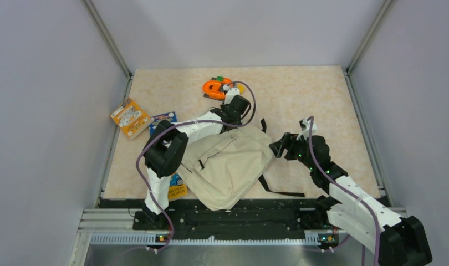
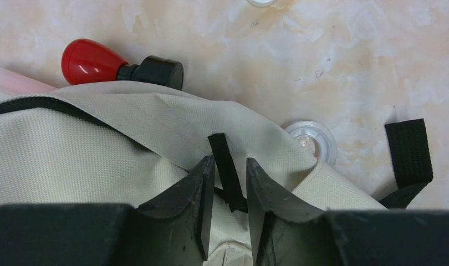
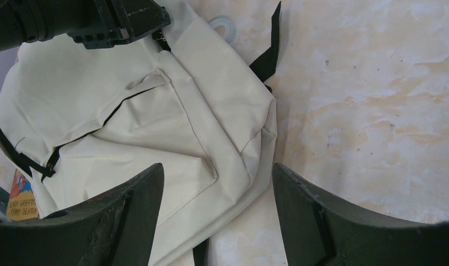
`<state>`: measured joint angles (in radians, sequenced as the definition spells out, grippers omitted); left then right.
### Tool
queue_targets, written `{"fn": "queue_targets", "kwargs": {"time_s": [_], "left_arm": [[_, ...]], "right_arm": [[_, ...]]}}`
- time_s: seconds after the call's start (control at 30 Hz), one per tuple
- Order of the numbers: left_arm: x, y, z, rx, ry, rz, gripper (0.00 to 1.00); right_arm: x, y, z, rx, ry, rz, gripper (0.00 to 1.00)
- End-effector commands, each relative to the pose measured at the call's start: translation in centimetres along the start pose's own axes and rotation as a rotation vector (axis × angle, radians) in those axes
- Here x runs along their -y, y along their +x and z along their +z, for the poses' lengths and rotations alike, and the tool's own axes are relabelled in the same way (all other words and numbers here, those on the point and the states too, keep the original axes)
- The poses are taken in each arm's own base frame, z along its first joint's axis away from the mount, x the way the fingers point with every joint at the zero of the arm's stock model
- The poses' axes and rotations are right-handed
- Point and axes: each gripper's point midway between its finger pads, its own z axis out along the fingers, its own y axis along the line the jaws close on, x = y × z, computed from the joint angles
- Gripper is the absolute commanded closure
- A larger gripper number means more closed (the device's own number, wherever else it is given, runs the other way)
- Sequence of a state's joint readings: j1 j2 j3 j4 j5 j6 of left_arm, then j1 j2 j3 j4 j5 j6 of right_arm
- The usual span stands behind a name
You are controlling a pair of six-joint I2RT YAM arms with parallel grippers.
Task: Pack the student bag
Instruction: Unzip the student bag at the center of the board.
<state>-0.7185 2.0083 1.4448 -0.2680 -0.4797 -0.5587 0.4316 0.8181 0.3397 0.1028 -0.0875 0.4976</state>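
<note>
**A:** Item one, and where was it?
**B:** Student bag (image 1: 228,163), cream. It lay flat on the tabletop (image 1: 300,94) between the two arms. It looked slack, and nothing showed inside.

**A:** Tools at the bag?
**B:** Left tool (image 2: 229,166) was at the bag's far edge, fingers close on either side of a black pull tab (image 2: 222,152). Whether it pinched the tab could not be told. Right tool (image 3: 217,169) hung over the bag's right edge, spread wide and empty.

**A:** Goods outside the bag?
**B:** Orange piece (image 1: 217,87) beyond it. Orange packet (image 1: 131,117) and blue card (image 1: 164,119) to its far left. Yellow-covered book (image 1: 177,191) at its near left corner. Red-bulbed piece (image 2: 92,61) and clear ring (image 2: 314,141) just beside its far edge.

**A:** Tally?
**B:** Judged barely started. Nothing was packed, and opening, loading and closing all remained.
</note>
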Motion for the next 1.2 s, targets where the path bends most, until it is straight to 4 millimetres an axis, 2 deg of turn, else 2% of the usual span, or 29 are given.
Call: {"fn": "queue_targets", "kwargs": {"time_s": [0.0,0.17,0.37,0.4,0.57,0.77,0.9,0.97,1.07,1.17], "left_arm": [[-0.8,1.8,0.5,-0.028,-0.041,0.007,0.69],[-0.9,1.5,0.1,0.004,-0.033,-0.012,0.78],[-0.5,0.9,-0.5,0.027,0.007,-0.039,0.99],[-0.4,0.7,-0.7,0.038,0.015,-0.047,1.0],[-0.3,-0.7,-1.9,0.103,0.061,-0.094,1.0],[0.2,-1.6,-2.7,0.133,0.1,-0.118,1.0],[0.6,-1.9,-3.0,0.14,0.124,-0.13,1.0],[0.6,-1.9,-3.2,0.139,0.131,-0.132,1.0],[0.8,-2.2,-3.5,0.155,0.151,-0.143,1.0],[0.6,-2.3,-3.9,0.161,0.156,-0.142,1.0]], "right_arm": [[-0.5,-0.1,-0.1,0.013,-0.02,-0.025,0.29],[-0.5,0.5,0.4,-0.02,-0.03,-0.026,0.27],[-1.2,2.2,1.2,-0.1,-0.073,0.024,0.27],[-1.1,2.5,1.3,-0.11,-0.072,0.033,0.27],[0.1,3.9,1.7,-0.136,-0.029,0.051,0.27],[-1.1,4.1,2.0,-0.147,-0.088,0.107,0.28],[-0.5,4.8,2.6,-0.162,-0.066,0.113,0.28],[-0.2,5.3,3.0,-0.175,-0.056,0.114,0.31],[1.0,6.3,3.6,-0.22,-0.001,0.098,0.48],[1.4,6.5,4.3,-0.246,0.019,0.084,0.54]]}}
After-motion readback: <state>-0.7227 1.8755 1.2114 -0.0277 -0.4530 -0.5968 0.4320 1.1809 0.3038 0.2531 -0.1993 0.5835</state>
